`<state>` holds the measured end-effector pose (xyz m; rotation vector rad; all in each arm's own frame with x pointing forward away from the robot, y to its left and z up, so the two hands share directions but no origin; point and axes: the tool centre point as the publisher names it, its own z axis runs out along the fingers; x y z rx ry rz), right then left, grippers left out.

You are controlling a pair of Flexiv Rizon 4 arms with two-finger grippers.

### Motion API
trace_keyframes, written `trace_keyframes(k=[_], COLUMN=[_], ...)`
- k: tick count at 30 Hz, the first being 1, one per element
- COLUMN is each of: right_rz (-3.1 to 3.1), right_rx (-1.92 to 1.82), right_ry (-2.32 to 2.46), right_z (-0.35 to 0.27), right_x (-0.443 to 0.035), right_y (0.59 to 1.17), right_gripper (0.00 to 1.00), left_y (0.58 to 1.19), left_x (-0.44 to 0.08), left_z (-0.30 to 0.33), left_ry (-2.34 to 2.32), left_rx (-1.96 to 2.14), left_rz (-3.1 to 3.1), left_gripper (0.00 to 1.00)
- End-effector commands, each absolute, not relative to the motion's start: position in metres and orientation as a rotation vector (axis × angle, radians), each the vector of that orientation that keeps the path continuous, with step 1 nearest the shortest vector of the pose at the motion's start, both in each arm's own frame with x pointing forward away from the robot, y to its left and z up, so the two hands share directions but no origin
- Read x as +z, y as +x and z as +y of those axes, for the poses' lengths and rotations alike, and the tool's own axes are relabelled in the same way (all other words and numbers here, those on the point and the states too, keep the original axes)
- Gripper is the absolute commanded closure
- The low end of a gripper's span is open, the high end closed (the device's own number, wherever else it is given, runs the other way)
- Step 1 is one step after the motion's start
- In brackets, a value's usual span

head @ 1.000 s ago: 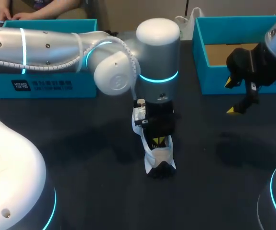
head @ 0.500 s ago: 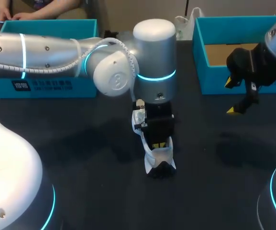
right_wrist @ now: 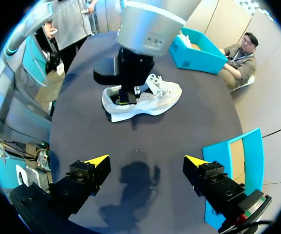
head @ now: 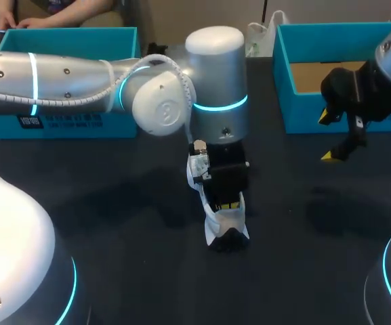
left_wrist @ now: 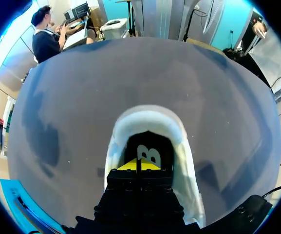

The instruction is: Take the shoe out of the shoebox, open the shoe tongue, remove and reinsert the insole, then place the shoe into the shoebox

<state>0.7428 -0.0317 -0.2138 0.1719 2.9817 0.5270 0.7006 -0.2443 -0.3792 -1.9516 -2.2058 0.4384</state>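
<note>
Our left gripper (left_wrist: 139, 165): tips together, down inside the shoe (head: 225, 220), which stands on its sole. Our right gripper (right_wrist: 146, 160): fingers wide apart, near the shoebox (head: 303, 115).

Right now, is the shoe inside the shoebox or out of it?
Out. The shoe stands on the table, left gripper in its opening.

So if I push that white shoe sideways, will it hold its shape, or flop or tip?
The shoe probably keeps its shape: the upper stands up by itself. The padded collar looks soft, so it may give around the left gripper inside it. Flat on a broad sole, it seems likelier to slide on the table than tip.
</note>
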Motion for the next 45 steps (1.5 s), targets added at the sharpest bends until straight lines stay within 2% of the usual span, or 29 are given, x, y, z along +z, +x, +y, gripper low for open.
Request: trace_keyframes(k=[1, 21, 34, 45], right_rz=[2.981, 2.981, 2.981, 2.981], right_rx=[0.525, 0.525, 0.525, 0.525], right_ry=[0.172, 0.172, 0.172, 0.172], right_z=[-0.032, -0.032, -0.032, -0.032], right_x=[-0.214, -0.214, -0.214, -0.214], right_y=[0.742, 0.742, 0.742, 0.742], right_gripper=[0.0, 0.0, 0.0, 0.0], left_y=[0.698, 0.68, 0.703, 0.733], left_x=[-0.373, -0.411, -0.367, -0.35], left_z=[-0.237, -0.241, -0.231, -0.221], left_ry=[-1.958, -1.995, -2.085, -2.173], left_rx=[0.497, 0.435, 0.285, -0.05], left_rz=[-2.167, -2.067, -2.182, -2.417], left_gripper=[1.0, 1.0, 1.0, 1.0])
